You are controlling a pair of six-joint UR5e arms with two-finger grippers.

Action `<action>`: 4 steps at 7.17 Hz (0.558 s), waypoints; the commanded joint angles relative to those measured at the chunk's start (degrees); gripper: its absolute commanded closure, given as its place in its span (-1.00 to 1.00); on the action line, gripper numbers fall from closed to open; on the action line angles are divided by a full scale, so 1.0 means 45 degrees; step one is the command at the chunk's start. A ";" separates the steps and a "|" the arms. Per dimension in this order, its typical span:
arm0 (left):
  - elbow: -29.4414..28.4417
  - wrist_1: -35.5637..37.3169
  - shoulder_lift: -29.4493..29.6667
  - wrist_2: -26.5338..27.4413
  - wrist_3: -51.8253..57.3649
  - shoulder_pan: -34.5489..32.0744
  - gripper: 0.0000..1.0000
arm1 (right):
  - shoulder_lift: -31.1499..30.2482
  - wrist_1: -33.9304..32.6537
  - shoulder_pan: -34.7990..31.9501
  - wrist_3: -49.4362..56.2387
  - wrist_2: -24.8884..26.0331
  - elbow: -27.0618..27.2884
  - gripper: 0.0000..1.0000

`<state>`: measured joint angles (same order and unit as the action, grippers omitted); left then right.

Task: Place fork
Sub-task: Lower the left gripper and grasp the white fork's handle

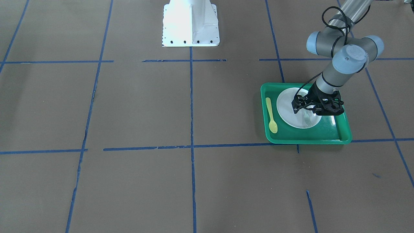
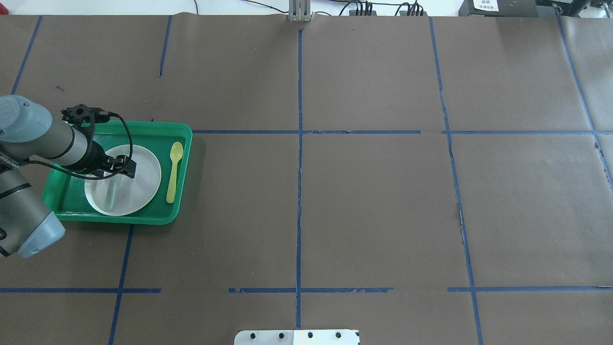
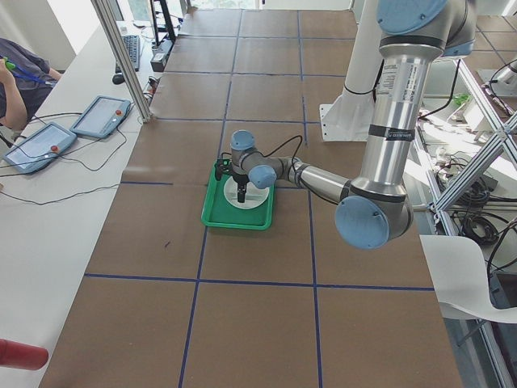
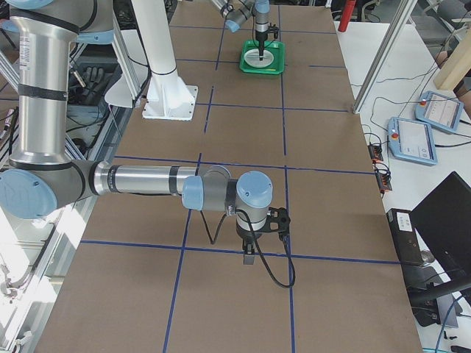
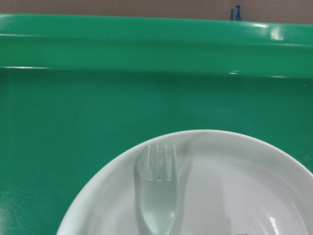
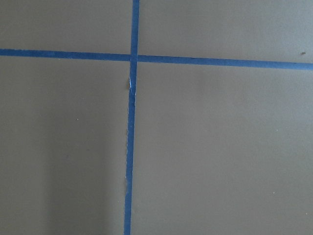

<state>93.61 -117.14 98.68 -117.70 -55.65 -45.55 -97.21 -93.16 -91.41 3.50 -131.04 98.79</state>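
Note:
The pale translucent fork [image 5: 159,196] lies flat on the white plate [image 1: 286,106] inside the green tray [image 1: 307,141], tines toward the tray's far rim. It also shows in the front view [image 1: 306,120] and the overhead view [image 2: 111,194]. My left gripper [image 1: 305,111] is low over the plate, above the fork's handle end, and looks open; a dark fingertip shows only at the bottom edge of the left wrist view. My right gripper [image 4: 250,257] hangs over bare table far from the tray; I cannot tell its state.
A yellow plastic spoon [image 2: 173,172] lies in the tray beside the plate. Brown paper with blue tape lines covers the table. The white robot base [image 1: 190,22] stands at the table's middle edge. The right wrist view shows only tape lines.

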 commanded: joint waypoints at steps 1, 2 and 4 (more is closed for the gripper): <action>0.0037 -0.0005 -0.0131 0.0003 -0.0036 0.0004 -0.02 | 0.0000 0.0000 0.0000 -0.0017 0.0000 0.0000 -1.00; 0.0037 0.0014 -0.0151 0.0022 -0.0056 0.0004 0.18 | 0.0000 0.0000 0.0000 -0.0017 0.0000 0.0000 -1.00; 0.0115 0.0014 -0.0132 0.0100 -0.0385 -0.0015 0.72 | 0.0000 0.0000 0.0000 -0.0017 0.0000 0.0000 -1.00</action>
<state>93.92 -117.08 98.05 -117.40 -56.39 -45.54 -97.21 -93.16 -91.41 3.47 -131.04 98.79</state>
